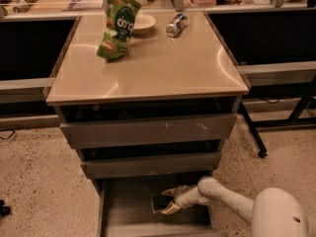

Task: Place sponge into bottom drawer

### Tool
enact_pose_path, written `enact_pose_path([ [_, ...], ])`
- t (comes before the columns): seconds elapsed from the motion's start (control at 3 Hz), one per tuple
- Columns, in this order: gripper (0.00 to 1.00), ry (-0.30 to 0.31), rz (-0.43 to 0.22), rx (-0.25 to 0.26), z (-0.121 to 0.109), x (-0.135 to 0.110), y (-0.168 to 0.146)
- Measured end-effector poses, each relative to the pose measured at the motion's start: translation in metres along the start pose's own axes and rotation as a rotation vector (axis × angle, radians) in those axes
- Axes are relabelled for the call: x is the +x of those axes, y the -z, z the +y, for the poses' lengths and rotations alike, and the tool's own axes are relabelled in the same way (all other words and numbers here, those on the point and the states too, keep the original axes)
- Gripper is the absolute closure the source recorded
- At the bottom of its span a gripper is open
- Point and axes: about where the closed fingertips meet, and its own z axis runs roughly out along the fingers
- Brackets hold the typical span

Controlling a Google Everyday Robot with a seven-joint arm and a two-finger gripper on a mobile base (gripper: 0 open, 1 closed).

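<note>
The bottom drawer (128, 211) is pulled open at the foot of the cabinet, showing its flat grey floor. My gripper (166, 202) reaches in from the right, low over the drawer floor near its middle. Its fingers (170, 210) sit above and below the sponge (159, 203), which shows as a small dark block sticking out to the left of the fingertips. The gripper is shut on the sponge, close to the floor; whether it touches the floor I cannot tell.
The middle drawer (150, 164) and top drawer (148, 130) stand slightly open above the gripper. On the beige cabinet top (148, 68) are a green snack bag (117, 26), a white bowl (140, 22) and a can (176, 24). Dark tables flank both sides.
</note>
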Motion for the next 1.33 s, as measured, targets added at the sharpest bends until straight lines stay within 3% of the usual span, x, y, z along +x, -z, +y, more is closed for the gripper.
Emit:
enact_pose_path([
  [0.33, 1.0, -0.009, 0.006, 0.012, -0.023, 0.023, -0.015],
  [0.67, 0.81, -0.008, 0.015, 0.037, -0.036, 0.028, -0.01],
  [1.33, 0.34, -0.008, 0.014, 0.036, -0.036, 0.028, -0.01],
])
